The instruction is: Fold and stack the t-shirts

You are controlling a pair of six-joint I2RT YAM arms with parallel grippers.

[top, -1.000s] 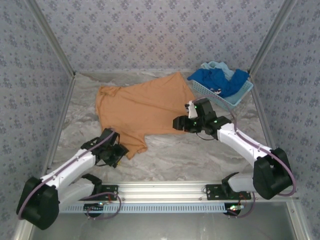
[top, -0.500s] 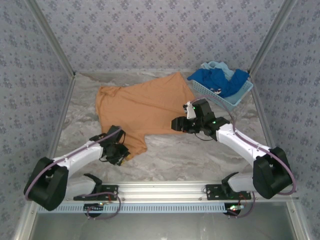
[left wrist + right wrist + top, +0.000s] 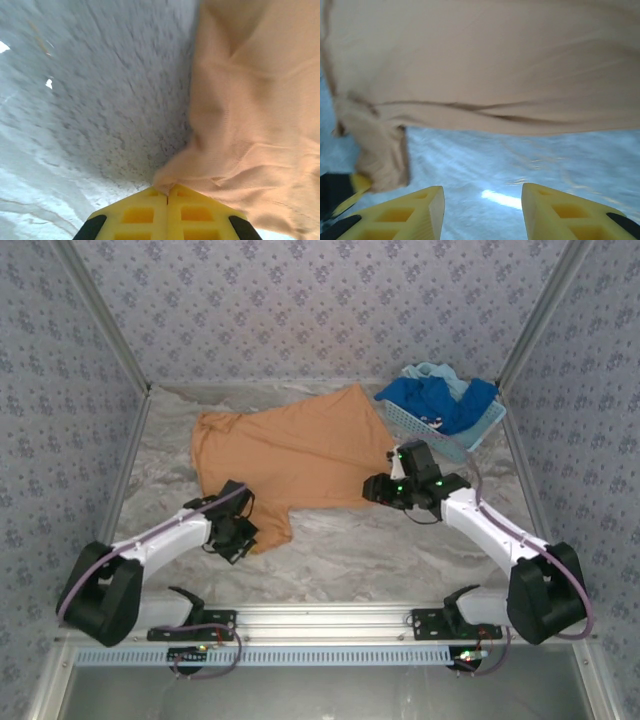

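The left gripper (image 3: pixel 167 190) is clenched on a corner of the orange-tan t-shirt (image 3: pixel 250 115), whose cloth spreads ahead and right of its fingers. The right gripper (image 3: pixel 482 197) has its 2 fingers apart, grasping nothing, with the shirt's hem just beyond them.

Worktop (image 3: pixel 360 560) is bare on the near side of the shirt (image 3: pixel 290 455) and left of it, so there's free passage there. Basket (image 3: pixel 420 430) sits just right of the shirt's far corner, by the right wall (image 3: pixel 590 390). Back wall (image 3: pixel 320 310) is close behind the shirt. Left arm (image 3: pixel 165 538) ends at its near-left corner, right arm (image 3: pixel 490 525) at its right edge.
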